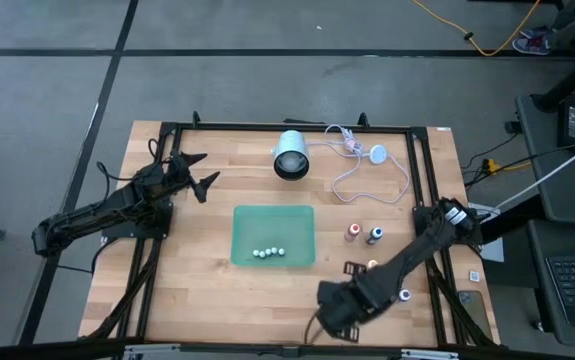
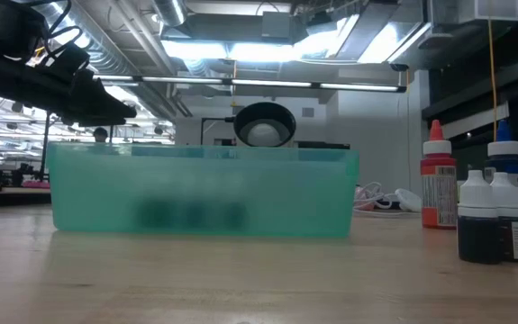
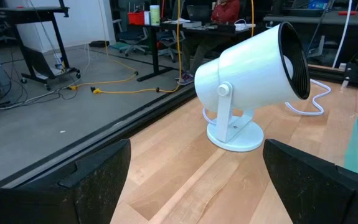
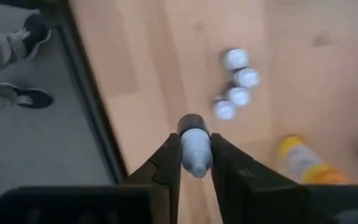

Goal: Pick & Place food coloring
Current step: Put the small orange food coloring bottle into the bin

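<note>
A wooden bench (image 1: 197,270) seen from above, with a green tray (image 1: 273,235) at its centre holding a row of small pale items (image 1: 269,253). The right claw (image 4: 195,163) hangs low over the near right part of the bench, its two dark fingers pinching a tiny bottle (image 4: 195,146) with a pale grey cap and a dark body, held by its sides. Just beyond it, four white-capped bottles (image 4: 235,86) stand clustered together on the wood, and a yellow one (image 4: 302,160) stands upright nearby. Farther right of the tray stand a red-orange bottle (image 1: 352,232) and a blue one (image 1: 374,236), upright and close together. The left claw (image 3: 191,180) waits at the far left, fingers spread wide, facing a white lamp (image 3: 253,81). The grip looks narrow and the bottle is smooth and rounded, so it could likely twist or slip out on the way to the tray; a low swing might also knock over the cluster beside it
</note>
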Controlling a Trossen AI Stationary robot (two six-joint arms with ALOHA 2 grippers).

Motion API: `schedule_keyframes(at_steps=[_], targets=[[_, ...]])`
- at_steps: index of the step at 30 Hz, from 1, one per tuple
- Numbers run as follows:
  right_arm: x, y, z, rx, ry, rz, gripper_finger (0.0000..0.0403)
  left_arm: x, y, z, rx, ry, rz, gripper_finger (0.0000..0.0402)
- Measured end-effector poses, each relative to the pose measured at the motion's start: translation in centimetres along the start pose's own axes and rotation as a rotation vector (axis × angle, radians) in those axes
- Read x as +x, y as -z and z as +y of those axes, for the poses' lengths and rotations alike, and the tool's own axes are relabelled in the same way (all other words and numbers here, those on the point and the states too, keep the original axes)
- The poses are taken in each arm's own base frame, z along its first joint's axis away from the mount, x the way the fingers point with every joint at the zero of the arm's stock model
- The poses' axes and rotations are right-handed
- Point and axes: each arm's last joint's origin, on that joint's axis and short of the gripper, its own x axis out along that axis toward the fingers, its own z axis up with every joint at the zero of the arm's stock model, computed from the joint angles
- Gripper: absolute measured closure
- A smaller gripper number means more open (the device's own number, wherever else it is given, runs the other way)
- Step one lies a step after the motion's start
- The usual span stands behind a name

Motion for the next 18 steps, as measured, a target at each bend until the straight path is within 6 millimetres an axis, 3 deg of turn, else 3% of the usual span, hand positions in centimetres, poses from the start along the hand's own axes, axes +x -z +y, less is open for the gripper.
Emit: schedule_keyframes(at_steps=[8, 18], targets=[[-2.0, -4.5, -4.0, -0.014, -0.016, -0.044, 0.0335, 0.0, 0.0, 0.0, 0.0, 0.0, 0.0, 0.0041], [-1.1, -11.0, -8.6, -0.009, -0.003, -0.075, 0.0332, 0.0, 0.0, 0.0, 0.0, 0.0, 0.0, 0.0041]])
